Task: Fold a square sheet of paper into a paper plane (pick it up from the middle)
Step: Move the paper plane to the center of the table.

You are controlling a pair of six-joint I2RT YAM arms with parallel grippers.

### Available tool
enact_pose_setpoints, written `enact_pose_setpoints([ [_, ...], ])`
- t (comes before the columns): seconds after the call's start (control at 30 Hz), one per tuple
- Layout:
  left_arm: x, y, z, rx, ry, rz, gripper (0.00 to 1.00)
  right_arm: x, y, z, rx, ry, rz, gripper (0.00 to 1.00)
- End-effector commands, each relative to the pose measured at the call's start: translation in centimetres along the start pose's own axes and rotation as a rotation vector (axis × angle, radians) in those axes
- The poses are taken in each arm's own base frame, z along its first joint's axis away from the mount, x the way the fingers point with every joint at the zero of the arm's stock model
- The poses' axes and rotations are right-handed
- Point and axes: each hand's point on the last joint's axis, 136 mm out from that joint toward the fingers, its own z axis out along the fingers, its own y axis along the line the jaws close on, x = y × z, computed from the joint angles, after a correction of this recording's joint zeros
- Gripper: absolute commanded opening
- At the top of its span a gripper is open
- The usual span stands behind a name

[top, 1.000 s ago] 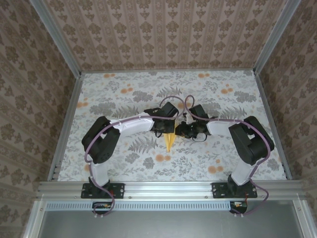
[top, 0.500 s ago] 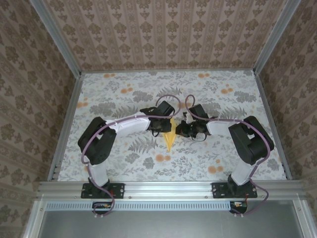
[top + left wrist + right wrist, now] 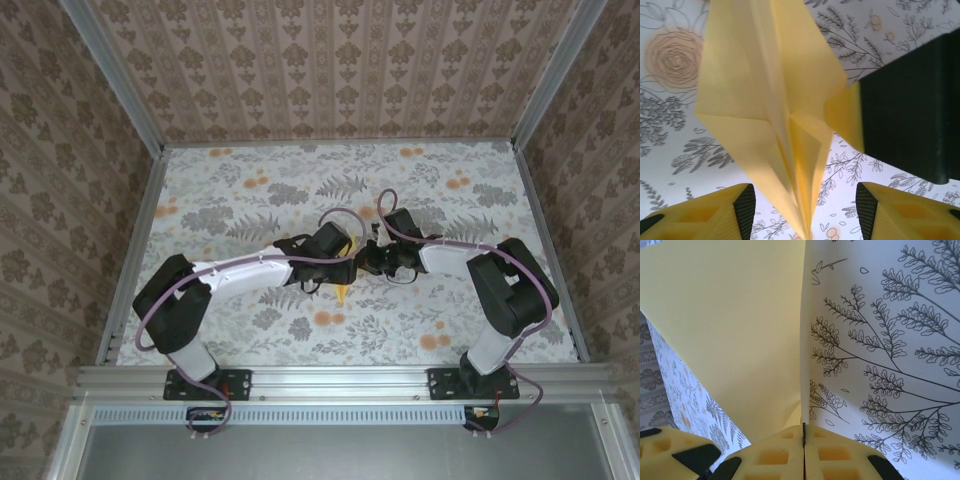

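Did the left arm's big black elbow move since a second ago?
Yes. The left arm's elbow has swung left and toward the near edge, ending up closer to the table's left rail.

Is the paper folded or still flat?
Folded: the pale yellow paper plane shows layered flaps meeting at a lengthwise centre crease, tapering to a point.

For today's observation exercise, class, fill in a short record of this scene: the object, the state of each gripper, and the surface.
object: paper plane, pale yellow, folded, with a lengthwise centre crease
right gripper: shut, pinching the paper plane
left gripper: open, one finger on each side of the plane's narrow end, gaps showing on both sides
surface: table with a floral print
position: plane between the two arms, near the table's middle
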Motion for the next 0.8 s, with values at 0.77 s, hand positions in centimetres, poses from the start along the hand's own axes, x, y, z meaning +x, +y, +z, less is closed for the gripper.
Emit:
enact_pose_setpoints([
  [0.77, -0.2, 1.3, 3.4, -0.083, 0.033, -0.028, 0.31, 0.2, -0.2, -0.3, 0.036, 0.003, 0.023, 0.07],
])
